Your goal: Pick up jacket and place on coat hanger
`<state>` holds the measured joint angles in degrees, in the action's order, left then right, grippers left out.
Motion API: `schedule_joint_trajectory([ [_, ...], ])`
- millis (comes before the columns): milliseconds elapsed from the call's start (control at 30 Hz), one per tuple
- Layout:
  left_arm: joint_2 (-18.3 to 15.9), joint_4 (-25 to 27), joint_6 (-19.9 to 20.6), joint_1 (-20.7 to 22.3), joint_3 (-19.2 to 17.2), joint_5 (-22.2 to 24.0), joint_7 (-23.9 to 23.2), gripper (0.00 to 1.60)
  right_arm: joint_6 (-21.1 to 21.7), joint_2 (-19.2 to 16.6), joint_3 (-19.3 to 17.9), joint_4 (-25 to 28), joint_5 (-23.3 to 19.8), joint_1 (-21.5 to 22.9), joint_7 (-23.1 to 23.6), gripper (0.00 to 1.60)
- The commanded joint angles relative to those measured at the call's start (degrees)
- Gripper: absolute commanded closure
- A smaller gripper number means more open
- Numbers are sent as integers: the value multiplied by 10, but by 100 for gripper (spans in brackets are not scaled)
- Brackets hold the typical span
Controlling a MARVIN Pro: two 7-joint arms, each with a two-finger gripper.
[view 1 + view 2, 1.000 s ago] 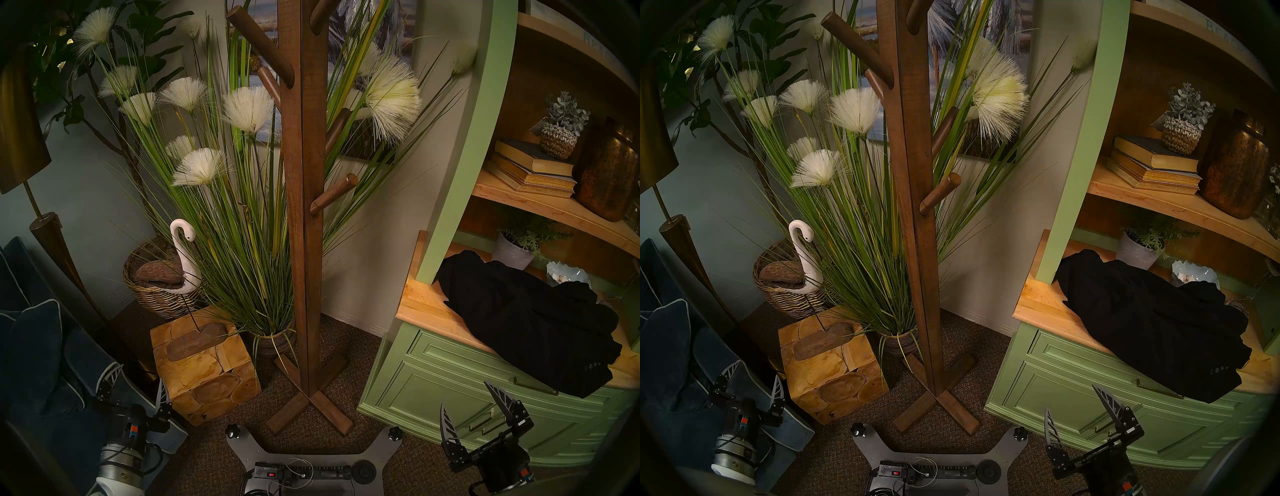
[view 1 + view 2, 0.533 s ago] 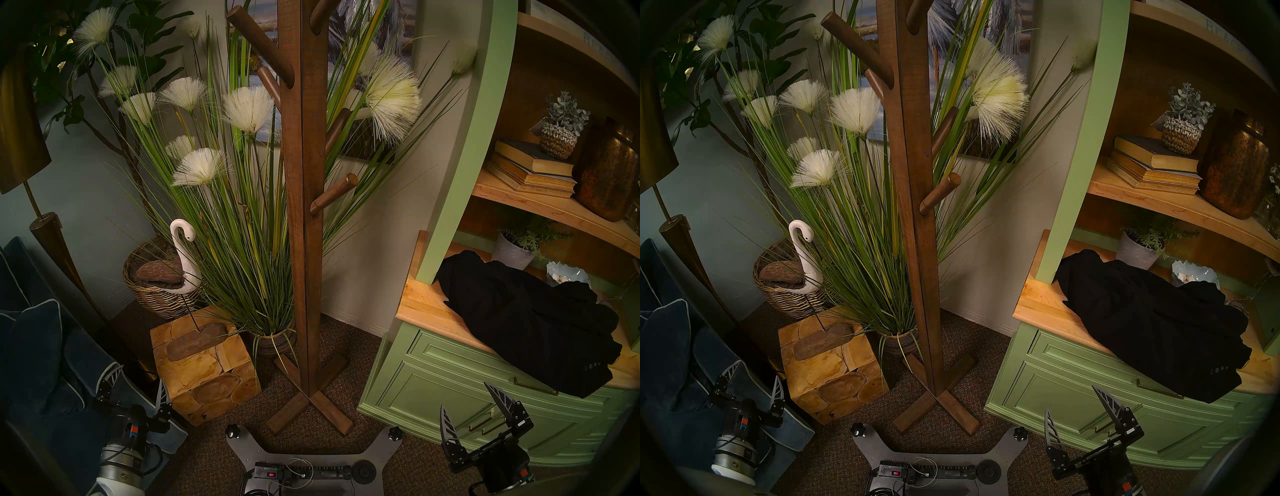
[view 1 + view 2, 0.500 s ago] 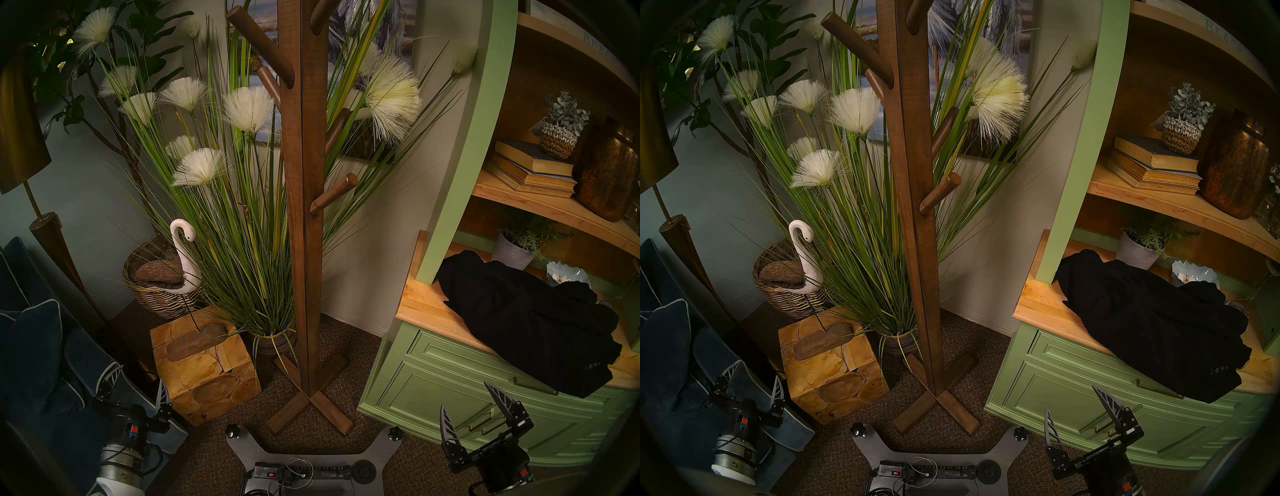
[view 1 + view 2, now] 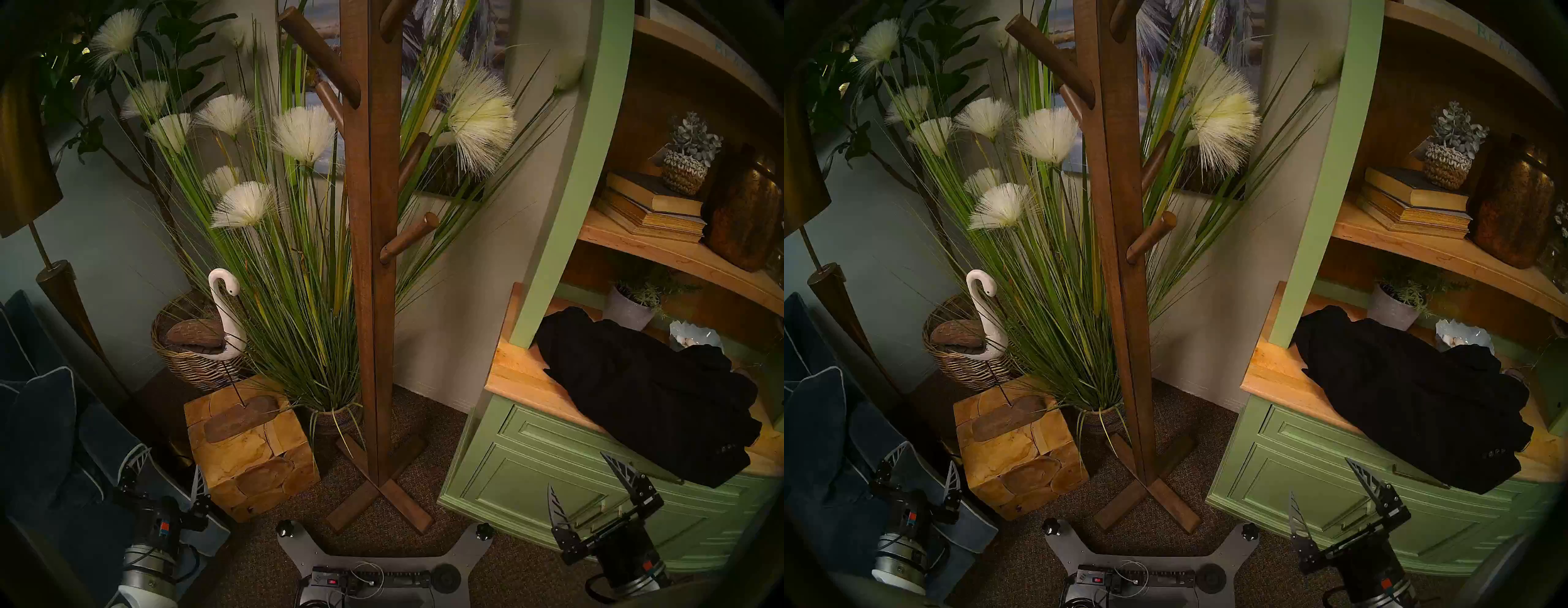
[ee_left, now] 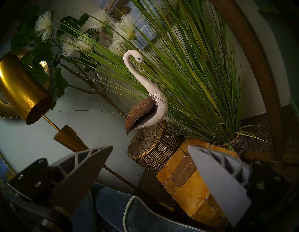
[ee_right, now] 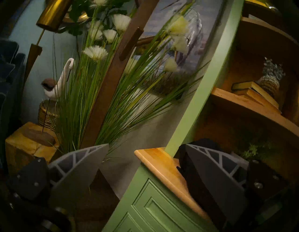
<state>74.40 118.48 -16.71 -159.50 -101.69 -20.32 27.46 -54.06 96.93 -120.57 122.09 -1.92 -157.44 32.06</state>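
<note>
Black soft-fabric jacket lying crumpled on the wooden surface of the green cabinet, cuff buttons at the near edge. Right tool now shifted up and right versus a second ago, closer under the jacket's near end, jaws wide apart, empty. Reach starting, no contact yet. Left tool parked left of the cabinet, apart, empty. Coat hanger left of the cabinet, pegs bare.

You get dim, warm light with deep shadow on the left; the black jacket shows almost no detail. Fisheye bends the edges inside a dark rim, and your right wrist view is motion-blurred
</note>
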Motion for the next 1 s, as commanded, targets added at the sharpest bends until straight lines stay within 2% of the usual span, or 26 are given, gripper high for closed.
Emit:
schedule_joint_trajectory([
  [0,0,10,-3,1,-1,-1,1,0,-9,-16,-92,54,32,54,-30,0],
  [33,0,10,-3,1,-1,-1,1,0,-7,-22,-88,58,34,57,-41,0],
  [133,0,10,-3,1,-1,-1,1,0,1,-28,-128,63,50,80,-47,0],
  [200,0,10,-3,1,-1,-1,1,0,6,-32,-128,66,50,80,-54,0],
  [267,0,11,-3,0,-1,-1,1,0,39,-26,-141,80,34,83,-58,0],
  [300,0,11,-3,0,-1,-1,1,0,45,-33,-164,80,50,98,-61,0],
  [400,0,11,-3,0,-1,-1,1,0,60,-47,-185,74,64,118,-64,0],
  [433,0,11,-3,1,-1,-1,1,0,64,-68,-205,66,77,129,-68,0],
  [500,0,10,-3,1,-1,-1,1,0,85,-82,-219,68,79,141,-74,0],
  [533,0,10,-3,1,-1,-1,1,0,112,-87,-220,71,65,152,-77,0],
  [567,0,10,-3,1,-1,-1,1,0,112,-87,-220,71,65,152,-77,0],
  [633,0,10,-3,1,-1,-1,1,0,159,-110,-230,76,40,174,-82,0],
  [700,0,10,-3,1,-1,-1,1,0,163,-120,-237,74,40,180,-82,0],
  [767,0,9,-3,2,-1,-1,1,0,177,-127,-242,77,21,188,-87,0],
  [867,0,9,-3,2,-1,-1,1,0,212,-134,-227,95,-36,184,-80,0],
  [967,0,10,-3,1,-1,-1,1,0,256,-151,-232,99,-75,185,-72,0],
])
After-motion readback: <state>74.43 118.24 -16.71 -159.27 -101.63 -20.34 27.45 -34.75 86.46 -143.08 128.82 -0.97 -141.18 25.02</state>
